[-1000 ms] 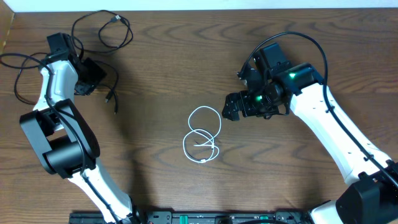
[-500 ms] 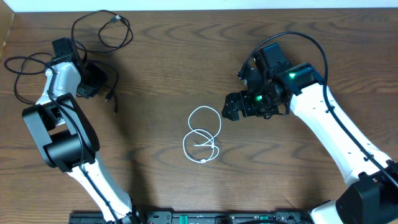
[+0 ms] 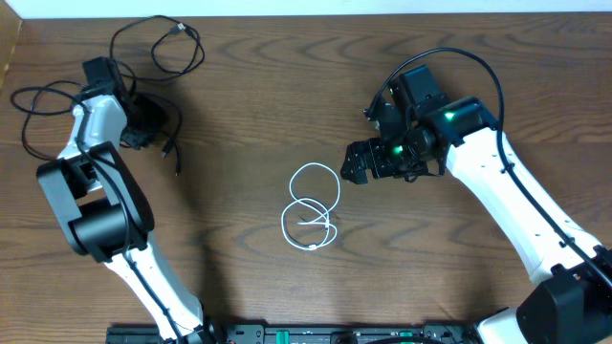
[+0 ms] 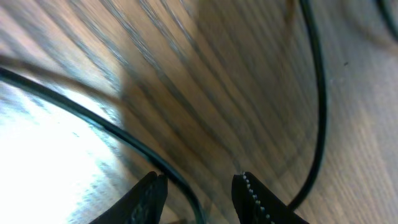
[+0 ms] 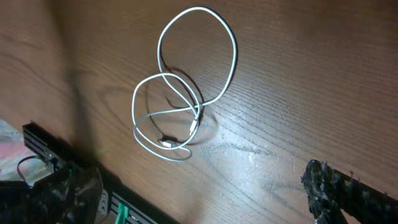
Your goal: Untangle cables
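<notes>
A white cable (image 3: 311,210) lies in loose loops at the table's middle, also seen in the right wrist view as the white cable (image 5: 186,99). Two black cables lie at the far left: one looped at the back (image 3: 158,43), one (image 3: 33,105) trailing round my left arm. My left gripper (image 3: 145,124) hangs low over the wood there. In its wrist view the left gripper (image 4: 199,196) has its jaws partly apart, and a black cable (image 4: 124,140) runs between them close to the left finger. Another black cable (image 4: 320,112) curves to its right. My right gripper (image 3: 356,164) stands open and holds nothing, just right of the white cable.
A black plug end (image 3: 169,149) lies beside the left gripper. A black rail (image 3: 287,334) runs along the front table edge. The pale wall edge (image 3: 287,8) borders the back. Thick arm wiring (image 3: 449,57) loops over the right wrist.
My left arm has lowered slightly, and the black cable loop at the far left has changed shape. The right arm and the white cable have not moved.
</notes>
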`<control>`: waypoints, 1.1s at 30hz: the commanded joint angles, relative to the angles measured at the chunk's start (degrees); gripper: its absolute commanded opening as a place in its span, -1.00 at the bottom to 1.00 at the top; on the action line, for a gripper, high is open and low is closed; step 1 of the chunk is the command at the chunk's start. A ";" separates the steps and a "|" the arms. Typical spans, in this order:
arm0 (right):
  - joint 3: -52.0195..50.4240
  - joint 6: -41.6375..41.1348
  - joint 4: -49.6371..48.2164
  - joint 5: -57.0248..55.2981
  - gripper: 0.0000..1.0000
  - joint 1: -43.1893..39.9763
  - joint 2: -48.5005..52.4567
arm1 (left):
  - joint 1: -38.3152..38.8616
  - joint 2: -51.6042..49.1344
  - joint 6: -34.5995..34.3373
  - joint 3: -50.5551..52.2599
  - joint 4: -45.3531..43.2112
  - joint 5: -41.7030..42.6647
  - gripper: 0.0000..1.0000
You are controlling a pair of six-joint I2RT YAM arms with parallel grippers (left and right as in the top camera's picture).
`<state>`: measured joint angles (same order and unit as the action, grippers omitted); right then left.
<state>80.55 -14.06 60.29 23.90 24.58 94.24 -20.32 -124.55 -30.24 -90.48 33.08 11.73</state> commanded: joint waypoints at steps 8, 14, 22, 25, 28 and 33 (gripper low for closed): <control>-0.07 -0.04 -0.24 0.00 0.99 0.28 0.17 | 1.49 -3.13 -0.74 -0.15 -0.83 0.90 -0.85; -0.07 -0.07 -0.13 0.00 0.98 0.28 0.17 | -1.01 -1.25 -3.96 -1.44 -1.09 7.52 -0.85; -0.07 -0.04 -0.02 0.00 0.98 0.28 0.17 | -3.23 -0.59 -11.93 -1.44 -6.91 22.93 -0.85; -0.07 -0.04 0.31 0.00 0.99 0.28 0.17 | -3.23 -0.59 -12.46 -1.44 -9.09 24.98 -0.75; -0.07 -0.04 0.33 0.00 0.99 0.28 0.17 | -3.26 -0.59 -12.46 -1.42 -9.20 25.00 -0.19; -0.07 -0.04 0.33 0.00 0.98 0.28 0.17 | -3.26 1.49 -10.08 -1.44 -7.89 25.11 0.35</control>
<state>80.55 -14.06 60.53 23.90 24.58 94.24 -23.49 -125.71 -41.63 -90.65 24.29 35.92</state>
